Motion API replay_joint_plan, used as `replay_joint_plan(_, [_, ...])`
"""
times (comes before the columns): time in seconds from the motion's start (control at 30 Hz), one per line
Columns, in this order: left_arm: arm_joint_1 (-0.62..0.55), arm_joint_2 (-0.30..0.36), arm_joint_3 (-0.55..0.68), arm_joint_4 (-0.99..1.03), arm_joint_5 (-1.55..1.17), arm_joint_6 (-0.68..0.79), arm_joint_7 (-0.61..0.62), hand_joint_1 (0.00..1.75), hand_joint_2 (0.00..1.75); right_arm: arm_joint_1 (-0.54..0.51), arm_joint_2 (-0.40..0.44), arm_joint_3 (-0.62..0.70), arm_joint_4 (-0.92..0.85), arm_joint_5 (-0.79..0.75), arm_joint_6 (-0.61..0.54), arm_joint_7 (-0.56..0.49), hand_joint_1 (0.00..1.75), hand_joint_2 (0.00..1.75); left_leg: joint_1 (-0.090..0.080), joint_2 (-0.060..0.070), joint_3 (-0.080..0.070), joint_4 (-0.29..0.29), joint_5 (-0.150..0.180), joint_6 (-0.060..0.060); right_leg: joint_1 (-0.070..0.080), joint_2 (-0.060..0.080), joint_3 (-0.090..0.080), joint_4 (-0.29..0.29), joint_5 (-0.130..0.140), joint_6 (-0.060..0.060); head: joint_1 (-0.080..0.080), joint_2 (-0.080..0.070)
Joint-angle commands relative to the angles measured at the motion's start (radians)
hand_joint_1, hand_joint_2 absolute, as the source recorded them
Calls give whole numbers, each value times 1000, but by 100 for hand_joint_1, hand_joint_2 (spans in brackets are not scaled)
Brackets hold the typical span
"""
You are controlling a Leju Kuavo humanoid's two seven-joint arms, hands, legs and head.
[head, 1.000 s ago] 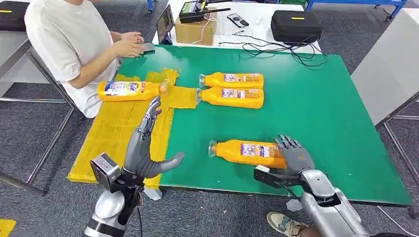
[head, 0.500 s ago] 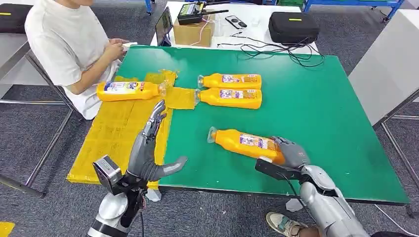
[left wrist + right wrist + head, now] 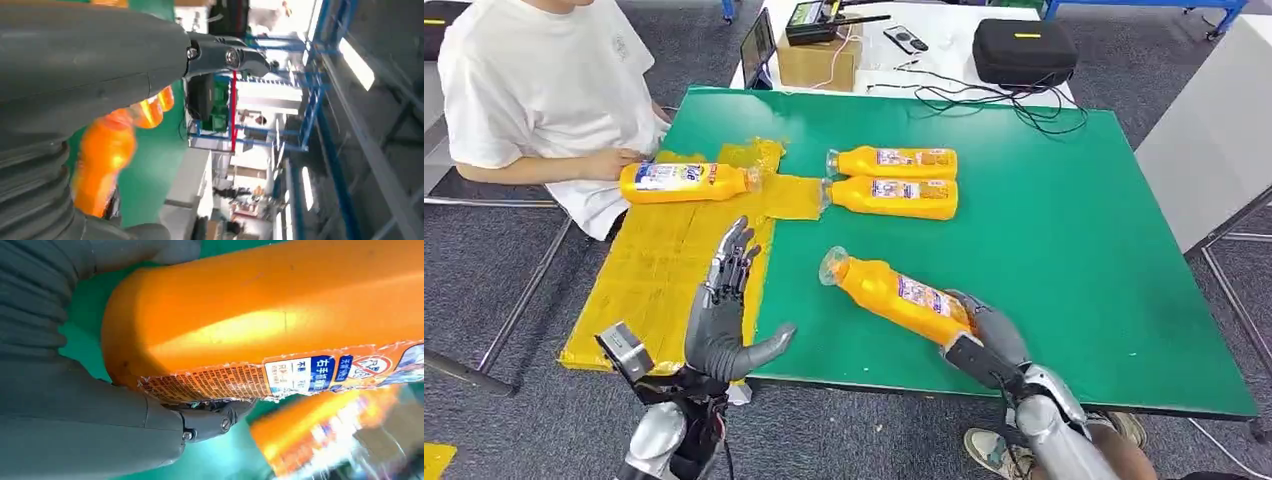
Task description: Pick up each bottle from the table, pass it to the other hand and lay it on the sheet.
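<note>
My right hand [image 3: 986,330] grips the base of an orange bottle [image 3: 892,292] and holds it tilted above the green table [image 3: 1074,230], cap end raised toward the left. The right wrist view shows that bottle [image 3: 280,315] close up, with my fingers [image 3: 200,420] wrapped under it. My left hand [image 3: 724,312] stands upright with fingers spread, holding nothing, over the edge of the yellow sheet [image 3: 654,270]. One bottle [image 3: 686,182] lies on the sheet. Two more bottles [image 3: 894,162] [image 3: 892,197] lie side by side on the table.
A person in a white shirt [image 3: 544,90] sits at the table's far left, with a forearm next to the bottle on the sheet. A cardboard box [image 3: 820,62], a black case [image 3: 1022,50] and cables [image 3: 984,95] lie beyond the table's far edge.
My right hand has closed on the near bottle and lifted it, swinging its cap end up and leftward. The left hand has stayed upright. The person's arm has moved down beside the sheet.
</note>
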Motion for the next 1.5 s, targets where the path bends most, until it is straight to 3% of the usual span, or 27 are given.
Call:
replay_joint_plan(0.03, [63,-10,-20,8,60,9,11,0,175,97,86,-104,-262,-66,-19,-11,175,175,1,2,2,0,-2,-1,1,1,1,0,-2,-2,0,0])
replay_joint_plan(0.3, [71,-13,-19,18,82,8,34,0,175,119,108,-124,-297,-107,-42,-53,175,175,0,1,-1,0,-1,-1,1,0,-2,0,-1,-2,0,0])
replay_joint_plan(0.43, [117,7,-121,106,61,2,28,0,175,173,151,-105,-468,-130,-115,-80,175,175,1,2,4,0,-4,-3,2,1,3,-1,-4,-5,0,0])
replay_joint_plan(0.6, [108,38,-222,161,-28,81,-50,0,175,156,188,-89,-497,-198,-151,-111,175,175,1,4,6,0,-6,-3,2,3,4,0,-5,-5,0,0])
replay_joint_plan(0.7, [87,65,-250,179,-18,70,-72,0,175,132,174,-21,-454,-209,-77,-104,175,175,0,2,1,-2,-1,-1,0,1,-1,-1,-1,-3,0,0])
replay_joint_plan(0.77, [73,40,-242,179,-21,56,-54,0,175,116,184,64,-403,-199,12,-112,175,175,2,5,4,-1,-3,-2,2,3,2,-2,-2,-5,0,0])
replay_joint_plan(0.8, [63,33,-239,189,-13,42,-38,0,175,110,192,94,-383,-185,24,-116,175,175,0,4,-1,-1,-1,-1,1,3,-3,-1,-1,-2,0,0])
replay_joint_plan(1.03, [53,23,-231,204,1,24,-24,0,175,106,207,133,-362,-167,28,-123,175,175,1,5,0,-1,-2,-2,1,4,-1,-2,-1,-3,0,0])
replay_joint_plan(1.07, [42,22,-231,220,21,-4,-7,0,175,100,213,176,-347,-163,57,-134,175,175,1,5,1,-1,-2,-2,1,4,0,-2,-1,-3,0,0])
replay_joint_plan(1.1, [-2,7,-210,246,49,-103,-48,0,175,69,224,401,-284,-160,122,-140,175,175,1,7,2,-2,-2,-2,2,6,-1,-1,-1,-4,0,0])
replay_joint_plan(1.5, [34,-11,-181,102,-44,-49,-82,0,175,74,240,439,-165,-135,138,-94,175,175,2,0,-1,-1,-1,-1,1,0,-2,-1,-2,-3,1,0])
